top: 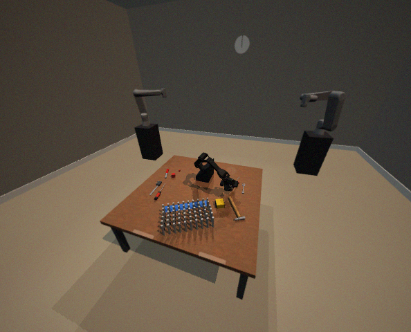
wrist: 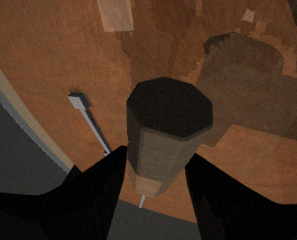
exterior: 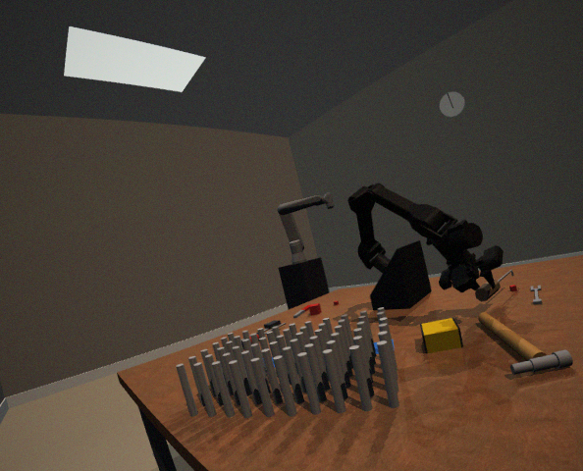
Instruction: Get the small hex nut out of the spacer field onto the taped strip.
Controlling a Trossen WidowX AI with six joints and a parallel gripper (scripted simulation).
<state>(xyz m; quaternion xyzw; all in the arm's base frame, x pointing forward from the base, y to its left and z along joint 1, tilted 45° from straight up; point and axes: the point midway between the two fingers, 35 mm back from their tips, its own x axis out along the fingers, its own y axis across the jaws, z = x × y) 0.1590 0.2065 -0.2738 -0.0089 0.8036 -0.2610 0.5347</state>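
My gripper [top: 230,186] [exterior: 485,287] [wrist: 156,155] is shut on a thick, dull brown handle [exterior: 487,290] [wrist: 163,145] of a tool. Its thin metal shaft [exterior: 503,278] [wrist: 142,201] points away from the spacers and ends in a small bent tip in the exterior view. The tool is held above the table, behind the yellow block and beside the arm's base. The grey spacers [top: 212,221] [exterior: 387,375] stand upright in rows. The blue taped strip [top: 186,206] [exterior: 385,347] lies along their arm-side edge. The hex nut cannot be made out among the spacers.
A yellow block [top: 219,203] [exterior: 441,336] lies between gripper and spacers, with a hammer to the right of the block. A wrench [top: 243,188] [exterior: 536,294] lies beyond the gripper. A red-handled screwdriver [top: 158,195] and a black-handled tool [top: 158,183] lie across the table.
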